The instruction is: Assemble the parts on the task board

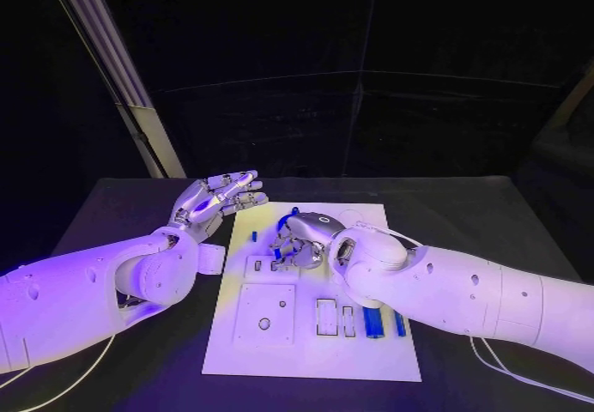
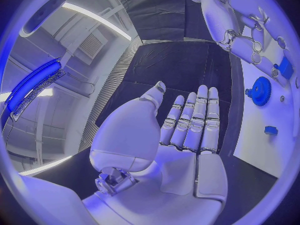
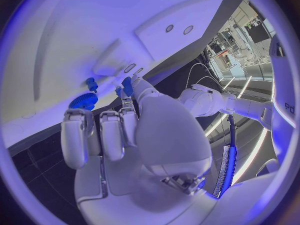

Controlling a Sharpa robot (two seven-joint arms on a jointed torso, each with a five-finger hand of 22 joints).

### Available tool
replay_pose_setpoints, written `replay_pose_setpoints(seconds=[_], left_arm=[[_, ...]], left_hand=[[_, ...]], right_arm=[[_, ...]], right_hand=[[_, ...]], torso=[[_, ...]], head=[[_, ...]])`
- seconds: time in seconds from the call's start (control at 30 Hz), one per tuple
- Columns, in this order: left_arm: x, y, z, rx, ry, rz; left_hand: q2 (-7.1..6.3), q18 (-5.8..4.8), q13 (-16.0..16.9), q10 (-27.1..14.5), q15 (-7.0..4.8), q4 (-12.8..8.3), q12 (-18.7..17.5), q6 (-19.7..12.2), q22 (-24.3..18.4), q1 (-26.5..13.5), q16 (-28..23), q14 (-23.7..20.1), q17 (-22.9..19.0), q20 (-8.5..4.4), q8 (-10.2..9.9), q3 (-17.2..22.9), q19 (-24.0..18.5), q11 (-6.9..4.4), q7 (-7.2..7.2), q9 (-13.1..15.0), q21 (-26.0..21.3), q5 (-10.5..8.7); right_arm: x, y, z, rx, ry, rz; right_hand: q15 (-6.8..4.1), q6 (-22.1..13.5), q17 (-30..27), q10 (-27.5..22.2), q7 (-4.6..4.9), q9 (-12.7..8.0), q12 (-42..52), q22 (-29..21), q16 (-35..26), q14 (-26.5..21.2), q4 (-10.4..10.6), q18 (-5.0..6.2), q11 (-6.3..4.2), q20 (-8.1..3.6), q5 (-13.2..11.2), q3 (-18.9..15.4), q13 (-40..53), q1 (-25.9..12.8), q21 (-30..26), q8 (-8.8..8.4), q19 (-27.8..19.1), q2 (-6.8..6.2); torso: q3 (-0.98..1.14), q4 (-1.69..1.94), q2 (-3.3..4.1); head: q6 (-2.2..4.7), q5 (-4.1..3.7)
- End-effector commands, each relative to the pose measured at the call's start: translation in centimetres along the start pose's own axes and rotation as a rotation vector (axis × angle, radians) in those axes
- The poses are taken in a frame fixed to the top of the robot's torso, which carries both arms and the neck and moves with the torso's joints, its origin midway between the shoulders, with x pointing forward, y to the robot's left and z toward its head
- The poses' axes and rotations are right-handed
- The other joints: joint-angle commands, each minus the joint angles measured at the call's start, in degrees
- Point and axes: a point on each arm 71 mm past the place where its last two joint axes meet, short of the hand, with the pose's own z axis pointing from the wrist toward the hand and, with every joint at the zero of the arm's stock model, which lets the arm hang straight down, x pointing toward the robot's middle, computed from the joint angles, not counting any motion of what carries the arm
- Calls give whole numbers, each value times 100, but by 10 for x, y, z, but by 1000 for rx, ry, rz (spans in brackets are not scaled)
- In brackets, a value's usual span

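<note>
- The board (image 1: pixel 310 343) lies flat in the middle of the black table (image 1: pixel 124 202), long side running away from the robot.
- The left hand (image 1: pixel 217 199) is raised off the table, just past the board's left edge, palm facing sideways with fingers straight and apart, holding nothing. Its own wrist view confirms this: the left hand (image 2: pixel 184 130) is bare and flat, fingers side by side.
- The right hand (image 1: pixel 303 239) is down over the board's upper middle, fingers curled toward the surface. From the head it hides what is under its fingertips.
- The right wrist view settles more: a small blue part (image 3: pixel 127 86) sits at the tips of the right hand (image 3: pixel 125 135), apparently pinched, just above the board (image 3: pixel 75 35).
- A blue gear (image 3: pixel 82 101) lies on the board near that hand; the left wrist view shows the same gear (image 2: pixel 259 90) beside the right hand (image 2: pixel 240 25).
- A small blue block (image 2: pixel 270 130) lies on the board (image 2: pixel 265 155) apart from the gear.
- Two blue bars (image 1: pixel 375 322) lie beside the slots, near the board's right edge, partly covered by the right arm.
</note>
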Motion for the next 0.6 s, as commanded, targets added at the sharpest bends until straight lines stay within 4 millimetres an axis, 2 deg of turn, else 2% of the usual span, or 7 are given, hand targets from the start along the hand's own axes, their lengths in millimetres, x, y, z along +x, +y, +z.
replay_pose_setpoints(seconds=[0.03,0.17,0.6], left_arm=[[2,-1,1,1,16,-12],[2,-1,1,0,16,-12],[2,-1,1,-1,16,-12]], left_hand=[[49,26,-2,-28,-4,-34,-8,-9,-9,0,-34,-53,-8,10,-14,-6,38,2,275,-2,-35,-24],[49,26,-2,-28,-4,-34,-8,-9,-9,0,-34,-53,-8,10,-14,-6,38,2,275,-2,-35,-24],[52,26,-2,-28,-3,-38,-7,-12,-10,0,-36,-55,-8,10,-14,-4,39,2,276,-2,-36,-24]], right_arm=[[4,4,0,-17,41,-40],[6,5,-1,-21,62,-48],[10,3,-1,-10,93,-80]], right_hand=[[-33,102,393,-20,-59,5,-4,658,-18,369,-5,30,-8,-31,38,27,440,-68,-29,34,-8,-20],[-34,113,394,-18,-62,6,0,648,-19,369,-4,32,-10,-31,37,27,443,-83,-34,37,-16,-30],[-37,132,388,-25,-68,9,-15,635,-22,368,-3,35,-13,-33,33,26,432,-109,-40,41,-26,-46]], torso=[[1,1,3],[6,-4,2],[2,3,0]], head=[[-15,17],[-38,25],[-70,47]])
